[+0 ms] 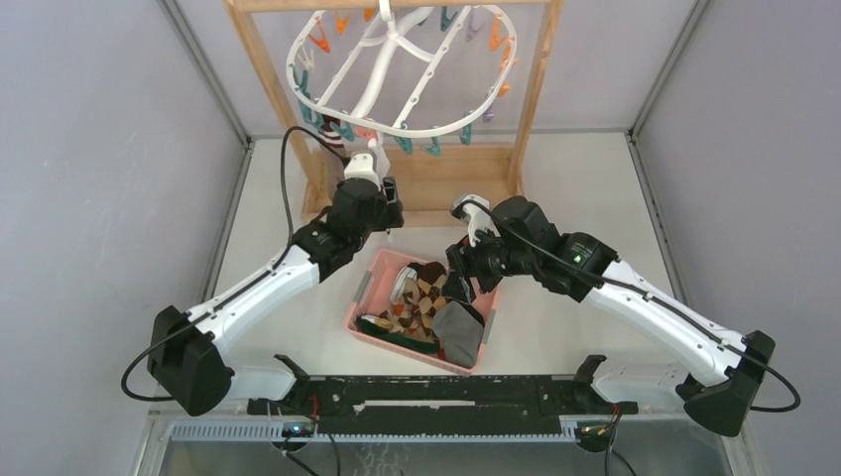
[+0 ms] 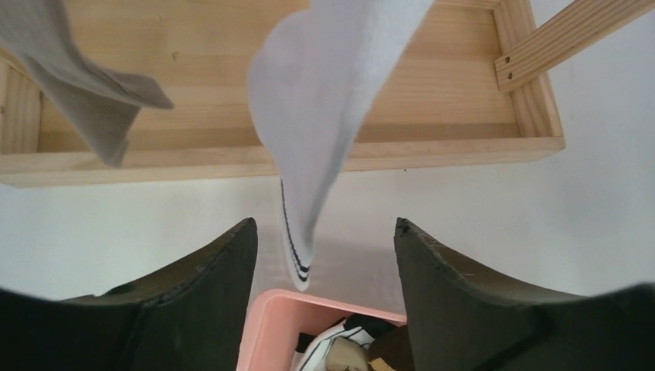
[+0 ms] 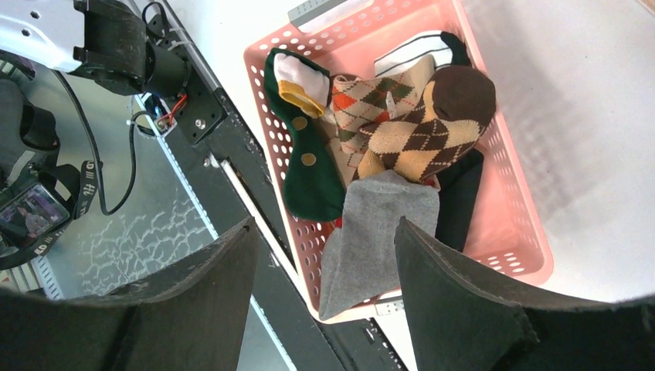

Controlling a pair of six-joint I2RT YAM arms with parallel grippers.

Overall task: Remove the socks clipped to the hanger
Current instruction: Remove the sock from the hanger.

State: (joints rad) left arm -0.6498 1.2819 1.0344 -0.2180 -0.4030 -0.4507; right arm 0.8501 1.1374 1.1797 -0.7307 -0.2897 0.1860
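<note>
Dangling from the white hanger (image 1: pixel 426 129) over the wooden frame (image 2: pixel 232 158), a grey-beige sock (image 2: pixel 93 85) and a white black-striped sock (image 2: pixel 324 100) are waiting to be unclipped. The left gripper (image 2: pixel 324 228) is still open but closing, its fingers flanking the striped cuff without pinching it. A bite on the cuff tip alone is risking a slip, and a hard pull is likely to swing the light hanger before the clip lets go. In front of the frame, the pink basket (image 3: pixel 510 193) is holding the freed socks. The right gripper (image 3: pixel 324 224) is hovering above it, open and carrying nothing. A grey sock (image 3: pixel 371 224) is lying inside the basket by the near rim.
</note>
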